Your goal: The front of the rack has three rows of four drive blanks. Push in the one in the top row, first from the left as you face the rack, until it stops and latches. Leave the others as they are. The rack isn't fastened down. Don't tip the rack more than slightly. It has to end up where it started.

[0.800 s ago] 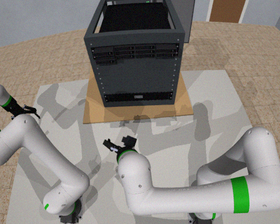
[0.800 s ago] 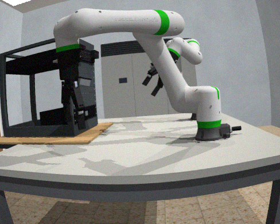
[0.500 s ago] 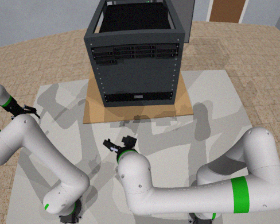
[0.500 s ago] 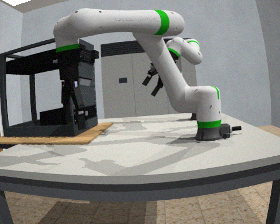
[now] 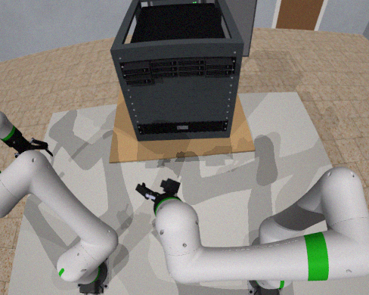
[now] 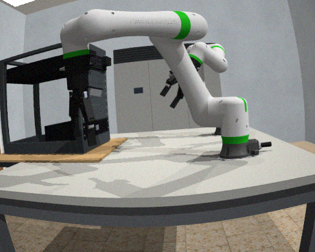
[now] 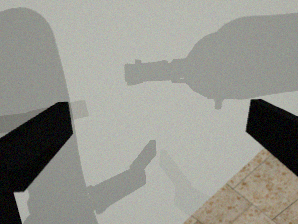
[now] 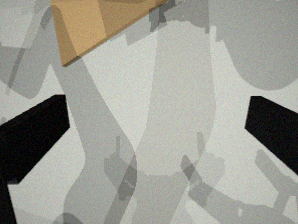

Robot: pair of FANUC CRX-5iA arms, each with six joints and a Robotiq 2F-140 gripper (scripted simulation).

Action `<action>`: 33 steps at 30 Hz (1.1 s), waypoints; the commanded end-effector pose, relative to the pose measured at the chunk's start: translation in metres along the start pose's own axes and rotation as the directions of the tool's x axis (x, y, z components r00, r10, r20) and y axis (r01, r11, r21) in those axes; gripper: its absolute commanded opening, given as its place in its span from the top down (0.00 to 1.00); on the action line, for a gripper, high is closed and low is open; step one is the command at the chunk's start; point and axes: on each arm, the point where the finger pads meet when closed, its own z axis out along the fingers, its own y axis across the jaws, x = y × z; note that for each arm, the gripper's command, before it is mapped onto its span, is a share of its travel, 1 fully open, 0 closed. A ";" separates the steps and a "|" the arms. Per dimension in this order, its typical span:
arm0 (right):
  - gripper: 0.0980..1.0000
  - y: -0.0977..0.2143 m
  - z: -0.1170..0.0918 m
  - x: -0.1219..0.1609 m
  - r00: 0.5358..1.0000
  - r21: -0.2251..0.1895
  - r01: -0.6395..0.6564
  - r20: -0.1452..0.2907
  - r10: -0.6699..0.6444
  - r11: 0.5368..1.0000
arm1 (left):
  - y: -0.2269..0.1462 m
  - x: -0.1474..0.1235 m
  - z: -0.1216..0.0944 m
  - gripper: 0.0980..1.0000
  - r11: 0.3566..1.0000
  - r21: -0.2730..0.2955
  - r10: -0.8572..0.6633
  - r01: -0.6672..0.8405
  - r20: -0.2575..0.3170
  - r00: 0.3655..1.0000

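Observation:
The dark rack [image 5: 182,100] [image 6: 102,129] stands upright with its front toward the arms. The top-left drive blank [image 5: 136,70] stands out from the front. In the exterior view a block [image 6: 108,61] juts from the upper front. A lower blank [image 5: 140,81] in the left column also seems to stand out. My left gripper [image 5: 48,149] [image 6: 84,129] [image 7: 159,116] is open, empty, pointing down, left of the rack's front. My right gripper [image 5: 156,186] [image 6: 168,101] [image 8: 158,112] is open, empty, tilted toward the rack, in front of it. Neither touches the rack.
The rack stands on a wooden board [image 5: 125,151] [image 6: 96,157] [image 8: 67,55] on the pale table [image 5: 298,125] [image 6: 170,181]. The right arm's forearm [image 5: 245,261] crosses in front of the table's middle. The left arm's forearm [image 6: 138,24] passes high in the exterior view.

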 end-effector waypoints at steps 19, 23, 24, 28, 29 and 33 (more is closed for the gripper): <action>0.00 -0.001 -0.001 0.000 1.000 0.001 0.000 0.000 0.000 1.000 | 0.043 0.003 -0.016 0.00 0.964 0.003 -0.266 0.266 0.016 0.964; 0.00 -0.001 -0.001 0.000 1.000 0.001 0.000 0.000 0.000 1.000 | 0.065 0.006 -0.023 0.00 0.920 0.007 -0.393 0.393 0.022 0.919; 0.00 -0.001 -0.001 0.000 1.000 0.001 0.000 0.000 0.000 1.000 | 0.071 0.007 -0.025 0.00 0.904 0.008 -0.427 0.427 0.024 0.904; 0.00 -0.001 -0.001 0.000 1.000 0.001 0.000 0.000 0.000 1.000 | 0.083 0.010 -0.029 0.00 0.866 0.011 -0.499 0.499 0.027 0.866; 0.00 -0.001 -0.001 0.000 1.000 0.001 0.000 0.000 0.000 1.000 | 0.090 0.011 -0.031 0.00 0.844 0.013 -0.536 0.536 0.029 0.844; 0.00 -0.001 -0.001 0.001 1.000 0.002 0.002 -0.002 -0.002 1.000 | 0.118 0.018 -0.040 0.00 0.733 0.021 -0.680 0.680 0.034 0.732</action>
